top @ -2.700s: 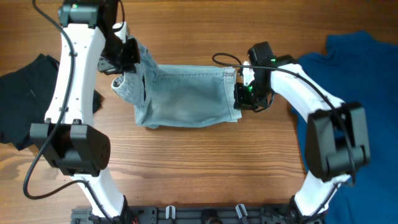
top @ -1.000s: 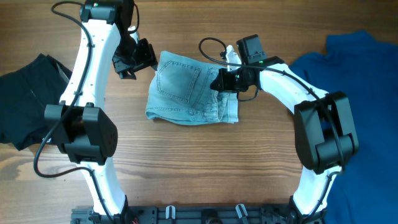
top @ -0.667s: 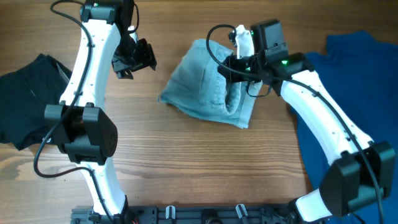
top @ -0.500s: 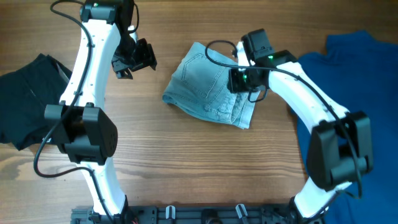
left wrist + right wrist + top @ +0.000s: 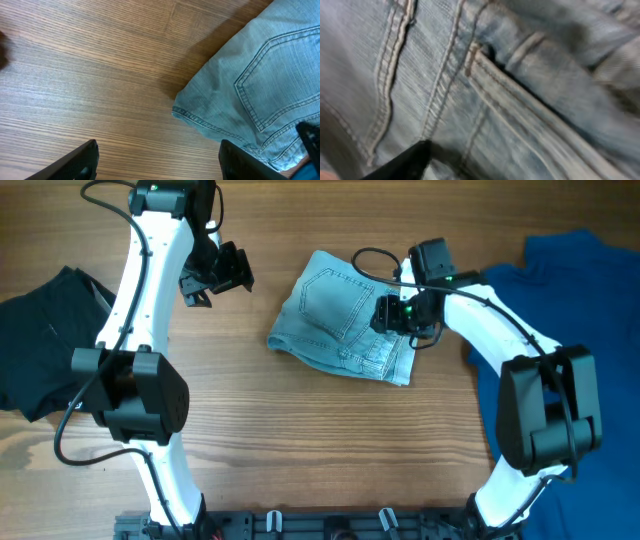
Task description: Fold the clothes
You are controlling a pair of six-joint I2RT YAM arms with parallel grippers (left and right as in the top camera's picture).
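Note:
The pale-blue jeans [image 5: 340, 315] lie folded into a small bundle at the middle of the table, back pocket up. My right gripper [image 5: 390, 313] sits low over their right part. The right wrist view is filled with blurred denim seams [image 5: 485, 75]; one black finger [image 5: 405, 162] rests on the cloth far to the left, so the jaws stand apart, and the other finger is hidden. My left gripper [image 5: 232, 275] hovers left of the jeans, wide open over bare wood, with the jeans' edge [image 5: 250, 85] ahead and to its right.
A black garment [image 5: 40, 330] lies at the table's left edge. A dark-blue garment [image 5: 570, 320] covers the right side, under the right arm's base. Bare wood [image 5: 320, 440] runs along the front.
The right gripper dragged the jeans to the right, lifted and turned them, set them down and opened. The left arm has moved a little down and sideways, its jaws now wide open.

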